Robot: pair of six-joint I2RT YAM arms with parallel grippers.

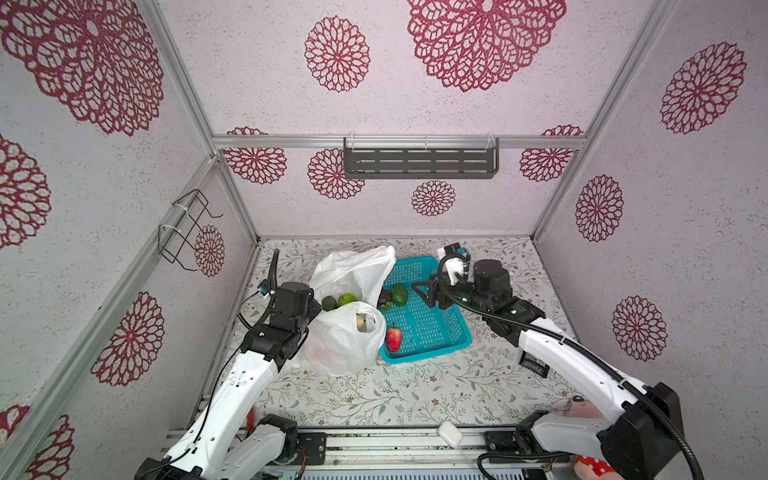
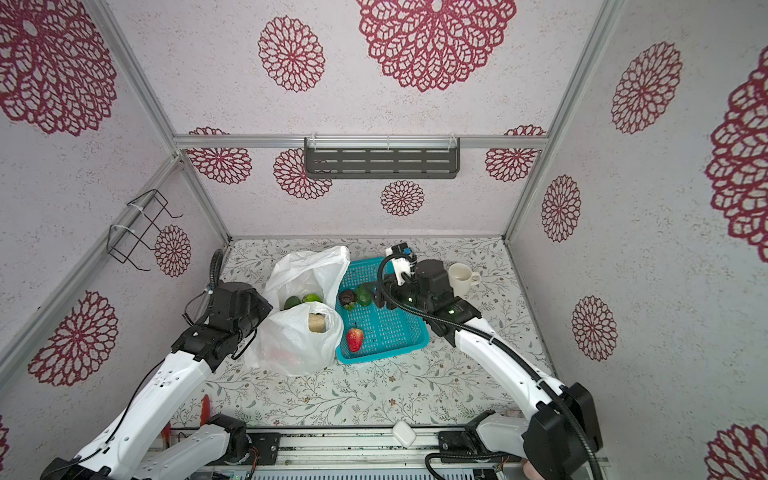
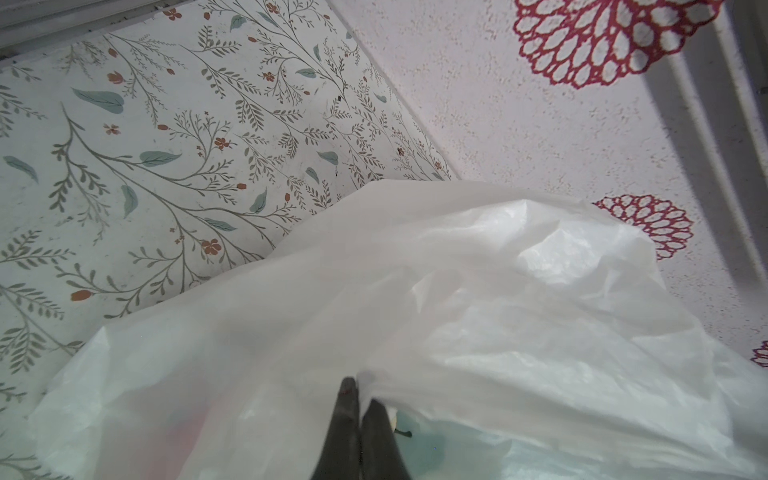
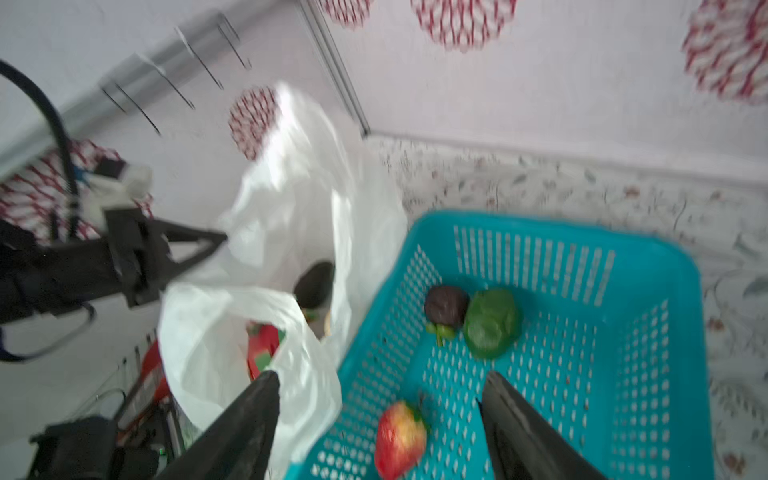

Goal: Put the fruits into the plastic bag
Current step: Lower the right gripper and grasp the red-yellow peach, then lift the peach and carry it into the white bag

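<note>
Floral tabletop [image 1: 415, 386] inside rosette-papered walls [image 1: 478, 208]; left gripper [image 3: 360, 395] pinches plastic bag [image 3: 457, 291], right gripper [image 4: 380, 376] gapes above basket [image 4: 540, 232].

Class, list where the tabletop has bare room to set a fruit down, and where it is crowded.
Bare: the strip of table between the plastic bag, the teal basket and the front rail; the basket's right half. Crowded: the bag lies against the basket's left side, where the red fruit sits; the left gripper pinches the bag.
</note>
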